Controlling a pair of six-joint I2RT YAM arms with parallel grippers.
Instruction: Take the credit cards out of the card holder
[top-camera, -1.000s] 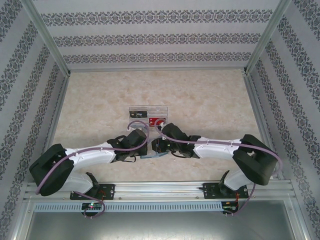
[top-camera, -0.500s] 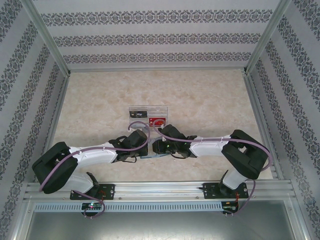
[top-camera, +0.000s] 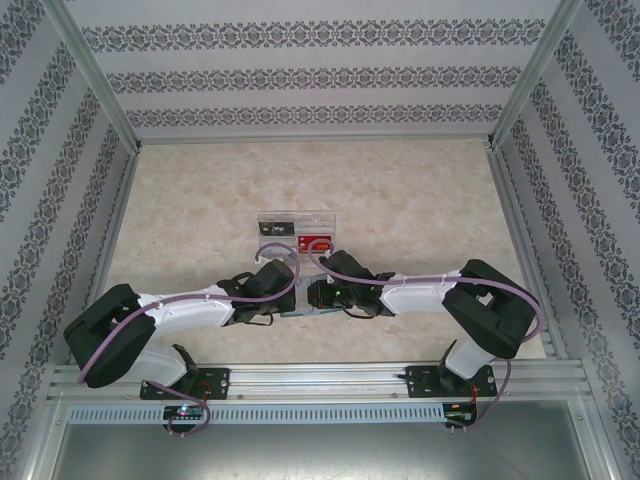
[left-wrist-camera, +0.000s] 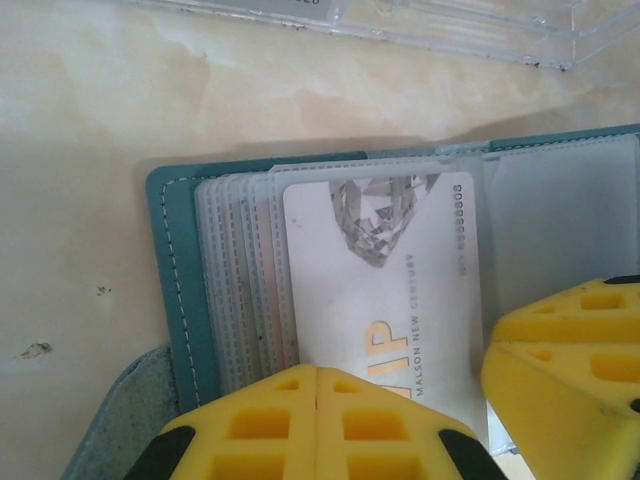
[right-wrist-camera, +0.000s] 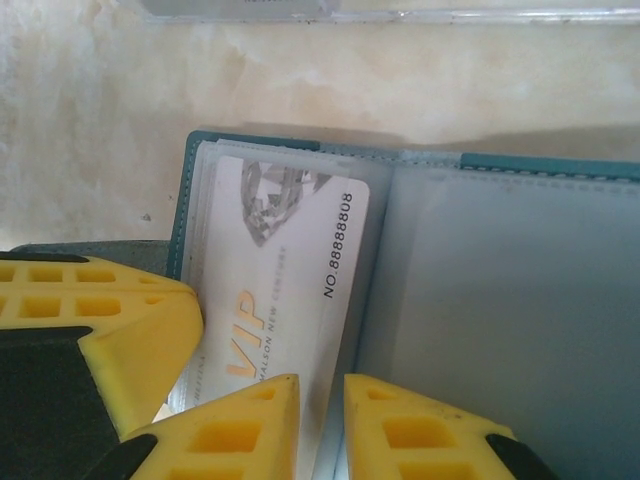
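Needs a pull along the VIP card's (right-wrist-camera: 285, 260) short axis, toward the card holder's (left-wrist-camera: 170, 260) fold. Nearest there: right gripper (right-wrist-camera: 322, 385), narrowly parted; left gripper (left-wrist-camera: 317, 375) closed alongside.

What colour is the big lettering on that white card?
Gold, on the card; the right wrist view shows it best.

Your right arm (top-camera: 490, 312) has pulled its elbow in toward the middle over the last second, and less of the card holder (left-wrist-camera: 175, 290) peeks out beneath the two wrists now.
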